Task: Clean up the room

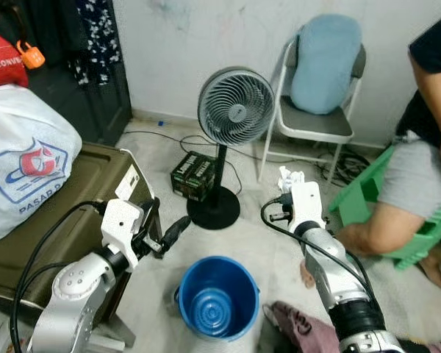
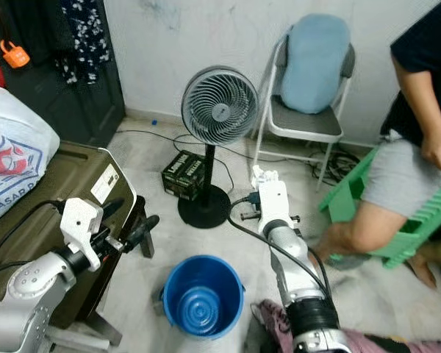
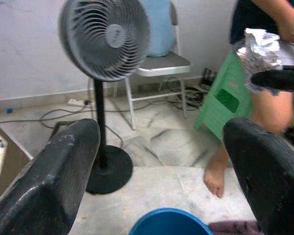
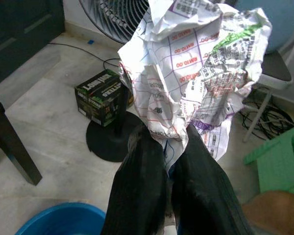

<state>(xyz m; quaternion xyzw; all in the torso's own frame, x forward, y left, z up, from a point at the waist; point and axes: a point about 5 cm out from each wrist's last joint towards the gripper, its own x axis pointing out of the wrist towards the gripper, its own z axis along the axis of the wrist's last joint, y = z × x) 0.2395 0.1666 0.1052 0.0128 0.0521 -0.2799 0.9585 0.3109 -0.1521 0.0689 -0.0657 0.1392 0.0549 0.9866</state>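
Right gripper [image 4: 169,147] clamped on crumpled printed paper [image 4: 196,68], white with red grid; left gripper [image 3: 161,166] open above blue bucket [image 1: 219,296].

The right gripper [image 4: 169,147] had its two black fingers [image 4: 139,196] pressed together on the lower edge of a crumpled printed paper [image 4: 193,68], white with purple, red and green print, which stood up above them. Behind the paper was the grey fan [image 4: 112,19], its round black base [image 4: 110,142] resting on the pale floor [image 4: 44,127]. A dark green box [image 4: 100,95] sat just beside that base. The rim of a blue bucket [image 4: 61,220] showed near the fingers, and a green plastic stool [image 4: 279,164] stood off to the side.
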